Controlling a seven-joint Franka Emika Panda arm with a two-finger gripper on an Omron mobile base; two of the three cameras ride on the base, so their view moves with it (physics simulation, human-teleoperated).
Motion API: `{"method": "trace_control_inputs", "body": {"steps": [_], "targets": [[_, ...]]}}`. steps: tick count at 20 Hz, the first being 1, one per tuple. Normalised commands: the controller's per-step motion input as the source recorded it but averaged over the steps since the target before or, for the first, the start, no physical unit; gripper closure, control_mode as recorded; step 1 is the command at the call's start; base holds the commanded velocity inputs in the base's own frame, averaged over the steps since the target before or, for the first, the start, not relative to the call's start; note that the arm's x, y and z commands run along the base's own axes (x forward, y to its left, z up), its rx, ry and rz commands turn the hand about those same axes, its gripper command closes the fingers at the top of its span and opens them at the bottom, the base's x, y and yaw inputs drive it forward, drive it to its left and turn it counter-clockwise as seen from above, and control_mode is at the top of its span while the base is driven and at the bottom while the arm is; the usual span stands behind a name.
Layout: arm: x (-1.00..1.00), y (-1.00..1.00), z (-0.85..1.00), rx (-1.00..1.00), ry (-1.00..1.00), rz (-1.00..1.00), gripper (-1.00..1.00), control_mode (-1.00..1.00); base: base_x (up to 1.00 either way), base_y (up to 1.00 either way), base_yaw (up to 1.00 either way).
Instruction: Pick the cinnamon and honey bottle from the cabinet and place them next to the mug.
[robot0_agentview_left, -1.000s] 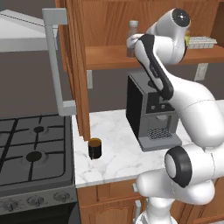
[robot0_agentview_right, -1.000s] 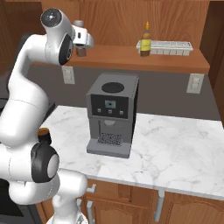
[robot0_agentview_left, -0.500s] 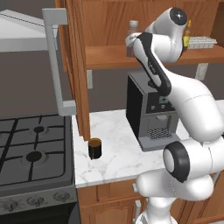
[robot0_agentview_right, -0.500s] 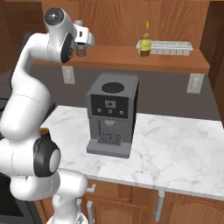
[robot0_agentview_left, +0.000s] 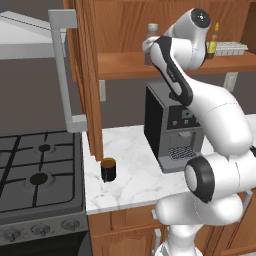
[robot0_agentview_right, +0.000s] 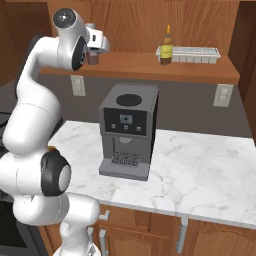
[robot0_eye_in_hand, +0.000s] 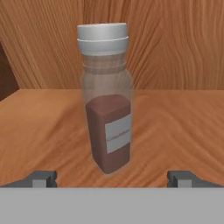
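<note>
1. Little has changed since the earlier frames: the arm remains raised to the cabinet (robot0_agentview_left: 125, 30) shelf, its hand only slightly nearer the cinnamon (robot0_eye_in_hand: 106, 100).
2. Gripper (robot0_eye_in_hand: 112, 177) fingers stand wide open, empty, one fingertip (robot0_eye_in_hand: 41, 178) each side of the upright jar, which stands on the shelf just ahead of them.
3. Honey bottle (robot0_agentview_right: 167, 46) waits farther right on the same shelf beside an ice tray (robot0_agentview_right: 192, 52); the mug (robot0_agentview_left: 108, 169) sits on the counter (robot0_agentview_right: 200, 165) left of the coffee machine (robot0_agentview_right: 127, 130).
4. Step in hand: approaching the cinnamon. Next likely means advancing until the fingers flank the jar, then closing.
</note>
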Motion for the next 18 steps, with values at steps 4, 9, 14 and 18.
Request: {"method": "trace_control_inputs", "body": {"steps": [4, 9, 14, 18], "targets": [[0.12, 0.0, 0.0, 0.0, 0.0, 0.0, -1.0, -1.0, 0.0, 0.0, 0.0], [0.12, 0.0, 0.0, 0.0, 0.0, 0.0, -1.0, -1.0, 0.0, 0.0, 0.0], [0.08, 0.01, 0.0, 0.0, 0.0, 0.0, -1.0, -1.0, 0.0, 0.0, 0.0], [0.1, 0.0, 0.0, 0.0, 0.0, 0.0, -1.0, -1.0, 0.0, 0.0, 0.0]]}}
